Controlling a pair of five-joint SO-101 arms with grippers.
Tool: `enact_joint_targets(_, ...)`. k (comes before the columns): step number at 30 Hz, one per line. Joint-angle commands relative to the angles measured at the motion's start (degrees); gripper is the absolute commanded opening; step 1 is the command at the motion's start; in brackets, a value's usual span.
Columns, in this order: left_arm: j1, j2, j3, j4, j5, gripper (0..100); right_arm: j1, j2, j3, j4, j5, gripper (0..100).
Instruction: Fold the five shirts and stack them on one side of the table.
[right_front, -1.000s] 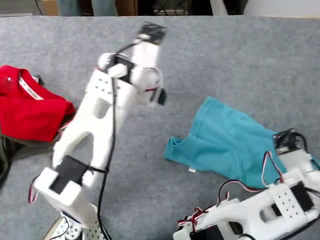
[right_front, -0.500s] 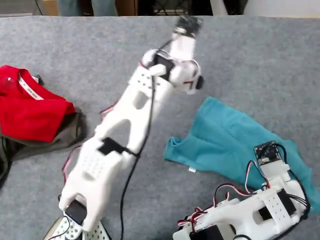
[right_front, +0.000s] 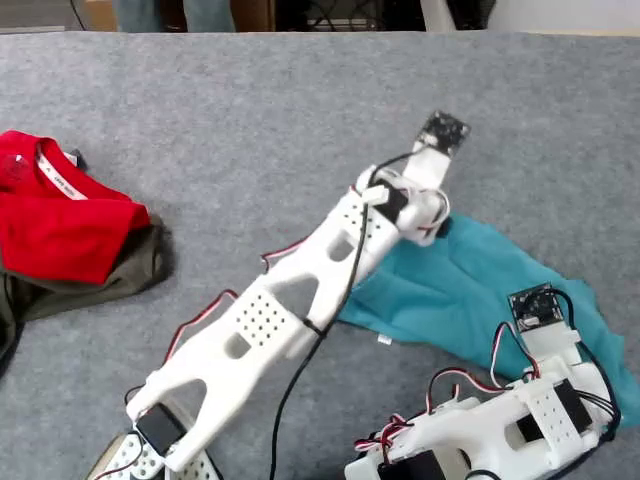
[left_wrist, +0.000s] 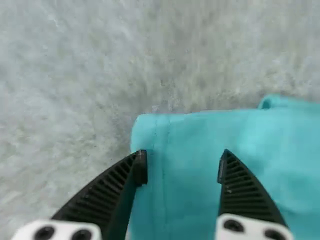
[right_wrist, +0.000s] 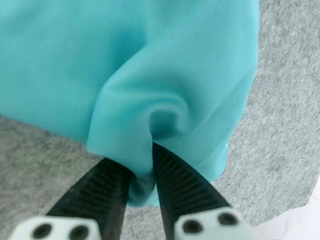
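A teal shirt (right_front: 470, 290) lies crumpled on the grey table at the right. My left arm stretches across the table to the shirt's far corner (left_wrist: 150, 125), and my left gripper (left_wrist: 182, 167) stands open just above that corner, one finger on either side of the hem. My right gripper (right_wrist: 141, 172) is shut on a pinched fold of the teal shirt (right_wrist: 150, 75) at its near right edge. A red shirt (right_front: 55, 215) lies folded on a dark olive garment (right_front: 100, 285) at the left side.
The grey felt table (right_front: 200, 110) stretches open between the red pile and the teal shirt. My right arm's white body (right_front: 500, 430) sits at the near right edge. The table's far edge runs along the back.
My left arm has swung from the table's middle rightward to the teal shirt's far corner. My right gripper shifted slightly left, then held still on the shirt.
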Motion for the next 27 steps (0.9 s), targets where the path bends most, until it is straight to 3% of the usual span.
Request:
enact_joint_targets(1,0.3,0.9,-3.8,-1.1,-0.4,12,0.9,-0.9,-0.5,-1.2,0.4,1.5)
enact_joint_targets(4,-1.0,0.9,-3.8,-1.1,-0.7,3,0.9,-1.0,-0.5,-1.2,0.4,1.5)
enact_joint_targets(10,-4.4,-2.5,-3.9,4.3,-1.9,3,-0.4,-1.0,-2.9,1.6,0.7,1.5)
enact_joint_targets(14,-8.0,-6.3,-3.9,13.1,-6.3,3,-1.4,-1.0,-16.0,15.6,0.5,1.5)
enact_joint_targets(20,-17.7,-13.5,-3.9,27.3,-9.6,3,-11.3,-0.9,-36.6,43.8,0.3,1.5)
enact_joint_targets(24,-24.5,-17.8,-5.4,30.9,-9.6,3,-19.0,-0.9,-48.6,53.2,-7.3,1.5)
enact_joint_targets(27,-27.8,-22.3,-5.1,30.9,-9.6,3,-22.5,-0.9,-56.4,53.5,-15.0,1.5)
